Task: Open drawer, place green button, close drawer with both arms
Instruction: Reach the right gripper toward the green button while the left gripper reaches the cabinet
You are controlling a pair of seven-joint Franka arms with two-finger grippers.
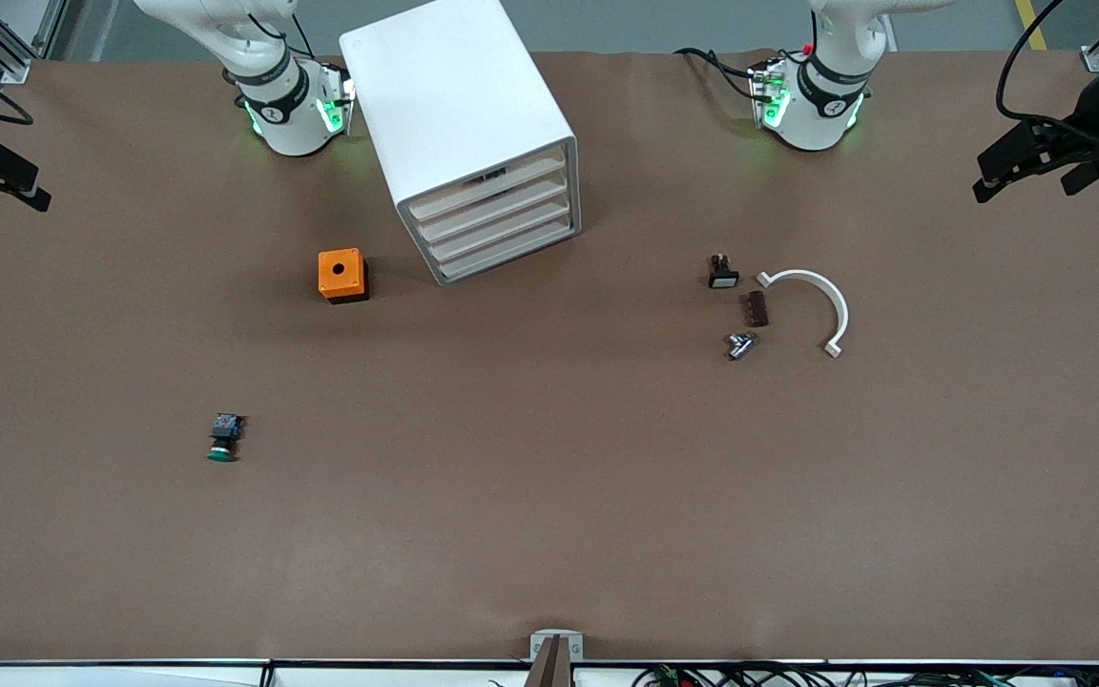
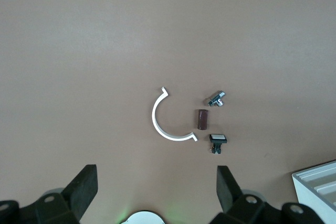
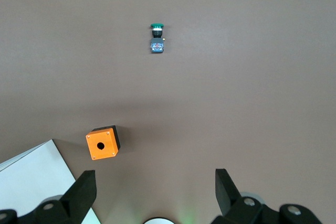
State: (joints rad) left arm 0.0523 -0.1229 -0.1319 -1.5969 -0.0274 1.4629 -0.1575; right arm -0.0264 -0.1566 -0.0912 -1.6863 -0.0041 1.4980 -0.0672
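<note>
The white cabinet [image 1: 459, 105] stands between the two arm bases, its four drawers [image 1: 497, 221] all shut. The button [image 1: 224, 437], with a green cap and a black body, lies on its side on the table toward the right arm's end, nearer the front camera than the orange cube [image 1: 342, 275]. It also shows in the right wrist view [image 3: 157, 38]. My right gripper [image 3: 156, 184] is open and empty, high over the table. My left gripper [image 2: 156, 182] is open and empty, high over the table. Both grippers show in the front view.
Toward the left arm's end lie a black switch with a white cap [image 1: 723, 273], a brown cylinder [image 1: 756, 308], a small metal part [image 1: 740, 344] and a white arc [image 1: 812, 305]. My black grippers hang at both table ends [image 1: 1036, 162].
</note>
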